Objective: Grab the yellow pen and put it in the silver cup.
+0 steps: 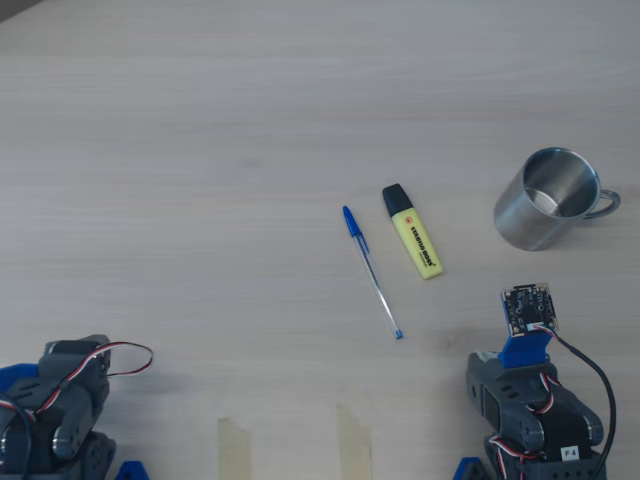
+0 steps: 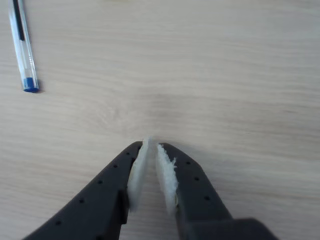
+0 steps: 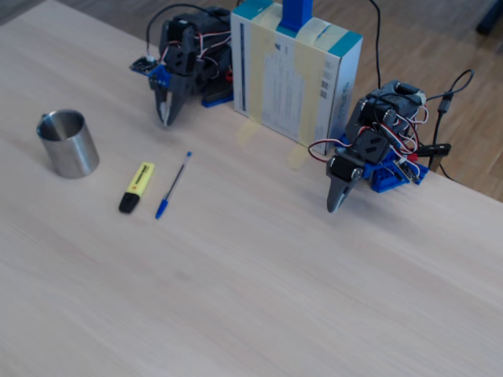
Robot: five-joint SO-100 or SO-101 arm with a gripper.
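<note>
Reach not yet begun: gripper (image 2: 151, 145) empty, jaws nearly together above bare table (image 2: 225, 75).
Open wide first, pass the blue-capped ballpoint (image 1: 370, 272), straddle the yellow pen (image 1: 413, 232) across its flat body; the silver cup (image 1: 547, 198) stands upright beyond.

- Arm (image 3: 185, 55): black servo housings on blue printed brackets.
- Red, white and black wires loop between joints.
- Gripper (image 2: 151, 150): black perforated fingers (image 2: 107, 192) with white pads (image 2: 167, 175).

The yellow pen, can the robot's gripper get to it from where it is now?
Probably yes. The yellow pen lies flat on bare table, apart from the blue-capped ballpoint, with nothing between it and the gripper.
</note>
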